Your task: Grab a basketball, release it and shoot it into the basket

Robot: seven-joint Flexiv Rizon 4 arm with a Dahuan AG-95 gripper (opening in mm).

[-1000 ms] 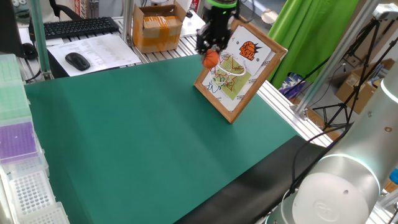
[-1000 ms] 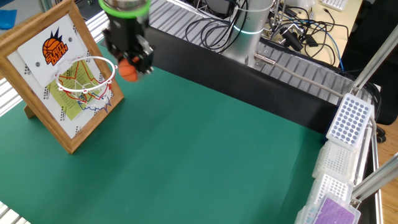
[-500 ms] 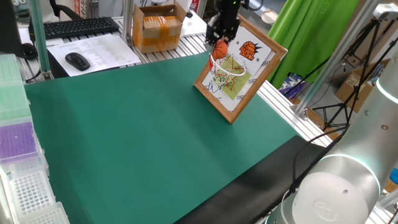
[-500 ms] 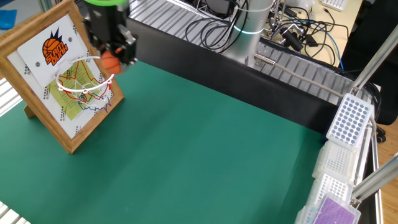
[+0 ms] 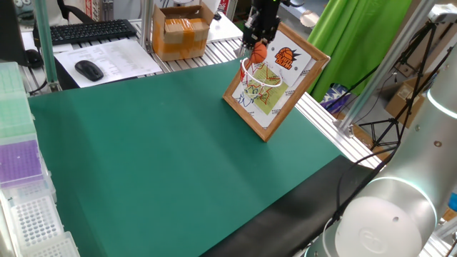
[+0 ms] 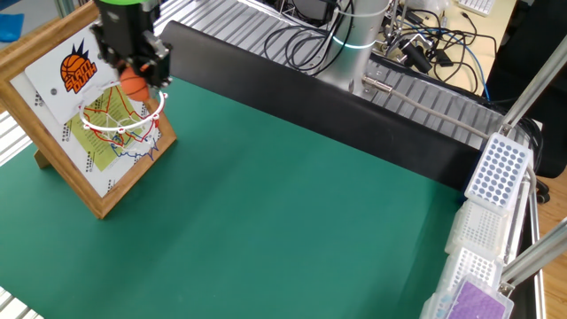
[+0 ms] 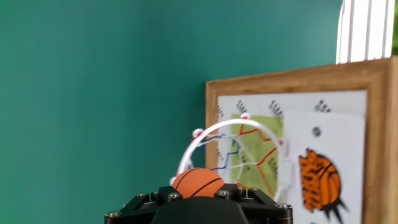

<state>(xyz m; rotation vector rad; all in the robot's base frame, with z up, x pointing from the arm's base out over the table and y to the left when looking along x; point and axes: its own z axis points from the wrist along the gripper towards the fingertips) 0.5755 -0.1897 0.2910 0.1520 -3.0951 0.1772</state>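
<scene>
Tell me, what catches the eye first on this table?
A black gripper holds a little orange basketball right above a white-rimmed basket, near one corner of the green table. The basket hangs on a tilted wood-framed backboard covered in colourful drawings. In the hand view the basketball sits at the hoop's edge.

Orange basketball (image 6: 133,84) above, perhaps over, white-rimmed basket (image 6: 121,111).

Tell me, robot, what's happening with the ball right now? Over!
Gripper shut on the basketball. Ball held just above the basket rim, by the backboard. Nothing seen between ball and hoop.
</scene>
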